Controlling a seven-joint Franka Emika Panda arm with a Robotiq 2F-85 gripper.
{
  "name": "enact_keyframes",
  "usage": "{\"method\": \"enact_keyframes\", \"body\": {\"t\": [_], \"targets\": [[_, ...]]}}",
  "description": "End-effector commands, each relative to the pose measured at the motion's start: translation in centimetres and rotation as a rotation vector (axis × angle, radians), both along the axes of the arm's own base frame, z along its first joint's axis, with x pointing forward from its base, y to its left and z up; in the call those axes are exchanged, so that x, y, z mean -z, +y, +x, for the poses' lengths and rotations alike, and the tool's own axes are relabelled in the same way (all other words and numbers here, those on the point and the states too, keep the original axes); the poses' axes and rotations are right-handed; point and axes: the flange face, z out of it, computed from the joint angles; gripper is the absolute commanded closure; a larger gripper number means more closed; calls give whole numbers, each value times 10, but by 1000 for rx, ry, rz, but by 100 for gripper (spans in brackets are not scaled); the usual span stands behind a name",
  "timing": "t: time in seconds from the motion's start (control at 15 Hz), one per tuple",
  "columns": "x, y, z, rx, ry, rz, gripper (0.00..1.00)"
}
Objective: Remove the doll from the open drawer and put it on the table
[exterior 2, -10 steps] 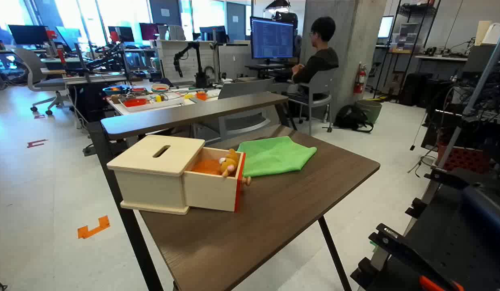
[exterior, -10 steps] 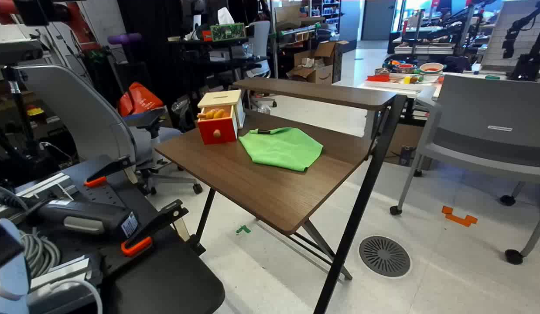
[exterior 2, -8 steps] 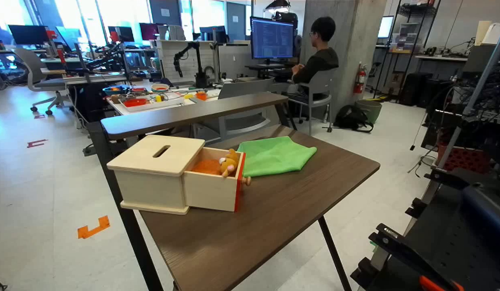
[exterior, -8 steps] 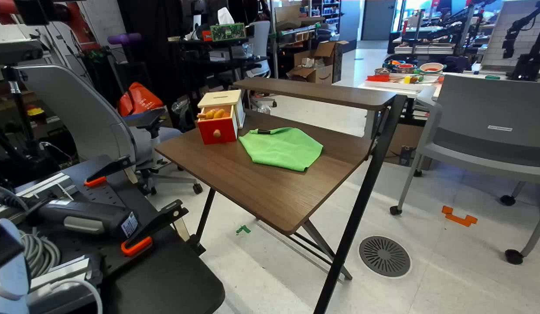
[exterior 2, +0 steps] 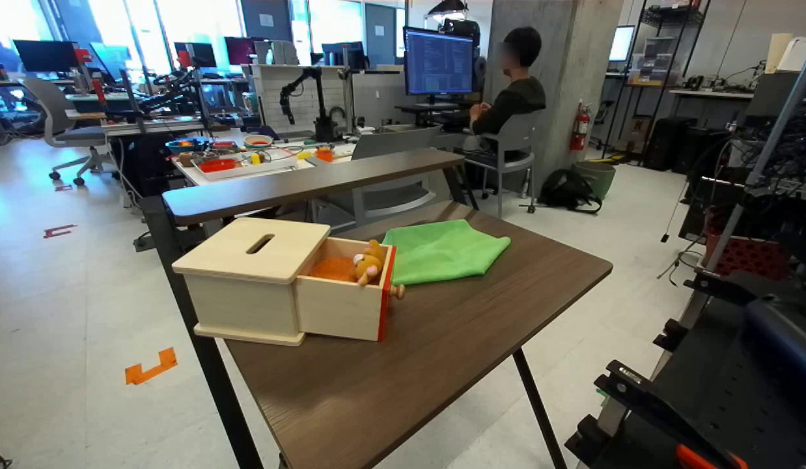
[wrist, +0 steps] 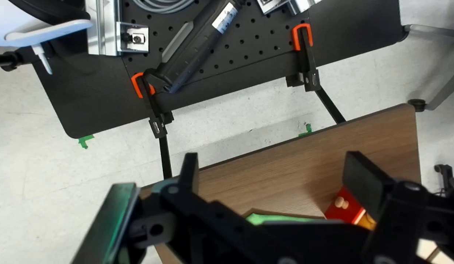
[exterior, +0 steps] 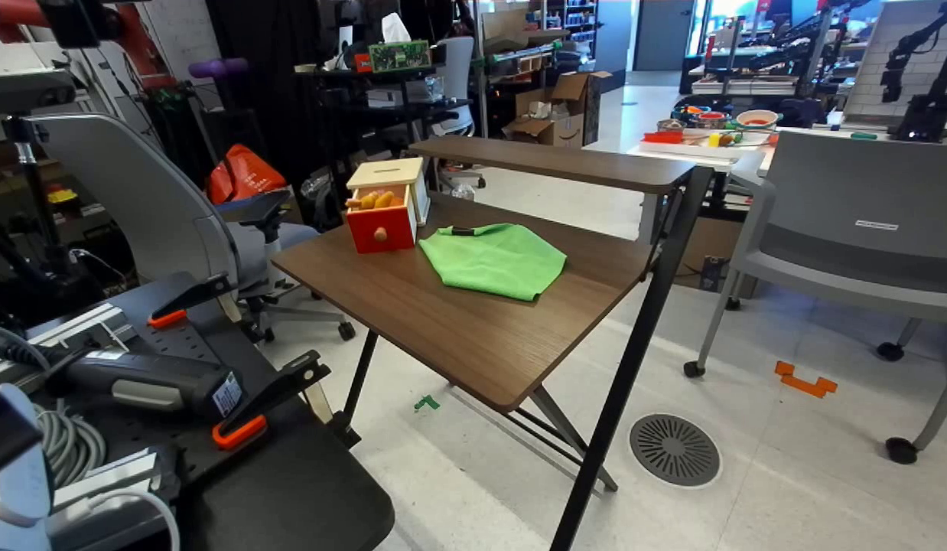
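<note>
The doll (exterior 2: 370,262) lies in the open drawer (exterior 2: 341,307), near the middle of the frame in an exterior view, on the brown surface (exterior 2: 455,345). Low in the wrist view, the claw (wrist: 276,174) gapes wide, surface visible through the gap.

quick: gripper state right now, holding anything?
Gripper: open, jaws wide apart in the wrist view, nothing held; the doll is in the open drawer.

My fingers (wrist: 366,181) look matt. I see a wood-grained desk (exterior 2: 468,352), a smooth wooden drawer (exterior 2: 340,310) and matt cloth (exterior 2: 442,251).
</note>
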Motion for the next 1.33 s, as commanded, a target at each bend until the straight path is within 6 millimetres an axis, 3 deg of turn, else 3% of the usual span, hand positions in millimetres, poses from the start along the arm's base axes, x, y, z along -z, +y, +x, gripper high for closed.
{"method": "enact_keyframes", "body": {"t": [0.0,0.27,0.6,0.87,1.27], "targets": [[12,16,28,37,-70,0,0],[35,47,68,80,-166,0,0],[73,109,125,118,-266,31,0],[116,151,174,131,-311,52,0],[186,187,237,120,-298,10,0]]}}
